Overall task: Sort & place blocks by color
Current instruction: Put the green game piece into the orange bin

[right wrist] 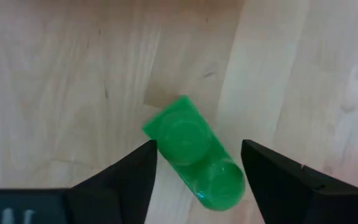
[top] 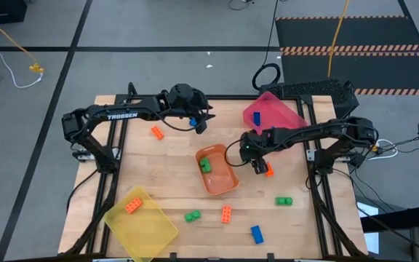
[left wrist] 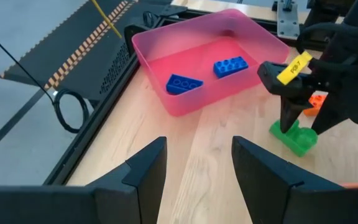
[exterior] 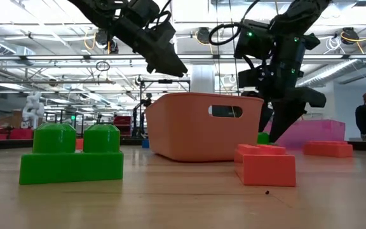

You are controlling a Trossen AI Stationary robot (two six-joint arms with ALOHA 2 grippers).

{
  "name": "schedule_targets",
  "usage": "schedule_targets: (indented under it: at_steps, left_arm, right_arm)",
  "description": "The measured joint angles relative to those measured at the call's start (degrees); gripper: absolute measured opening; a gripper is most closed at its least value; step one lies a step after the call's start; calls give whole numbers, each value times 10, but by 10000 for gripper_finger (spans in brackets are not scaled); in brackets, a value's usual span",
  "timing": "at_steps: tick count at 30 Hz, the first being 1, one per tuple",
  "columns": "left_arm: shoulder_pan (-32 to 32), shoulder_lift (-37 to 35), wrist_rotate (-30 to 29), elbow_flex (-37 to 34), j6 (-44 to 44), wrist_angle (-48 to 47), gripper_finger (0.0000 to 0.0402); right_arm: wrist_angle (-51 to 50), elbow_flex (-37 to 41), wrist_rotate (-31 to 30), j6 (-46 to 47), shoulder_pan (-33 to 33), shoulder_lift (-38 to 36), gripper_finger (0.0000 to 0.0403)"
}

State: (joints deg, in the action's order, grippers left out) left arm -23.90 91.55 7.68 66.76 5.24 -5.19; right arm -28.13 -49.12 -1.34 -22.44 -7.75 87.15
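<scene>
My right gripper (top: 257, 166) is open and points down at the table, right of the orange tray (top: 218, 169). A small green block (right wrist: 194, 155) lies flat on the table, studs up, between its fingers; it also shows in the left wrist view (left wrist: 294, 137). The fingers stand on either side of it, and I see no touch. An orange block (top: 268, 171) lies just beside it. My left gripper (top: 200, 124) is open and empty, above the table near its far edge, facing the pink tray (left wrist: 229, 37), which holds two blue blocks (left wrist: 230, 65).
The orange tray holds green blocks (top: 205, 165). The yellow tray (top: 140, 216), near left, holds an orange block (top: 132, 206). Loose on the table are an orange block (top: 156, 132), green blocks (top: 192, 216) (top: 284, 200), an orange block (top: 226, 213) and a blue block (top: 257, 233).
</scene>
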Motion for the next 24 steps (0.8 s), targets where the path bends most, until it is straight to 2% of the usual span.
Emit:
schedule_targets:
  at_steps: [13,24]
  left_arm:
    - [0,0,-1,0,-2,-19,182]
    - [0,1,-1,0,-1,-27,182]
  right_arm:
    - [-18,0,1,29,0,0,104]
    - [-23,0,-4,29,0,-8,76]
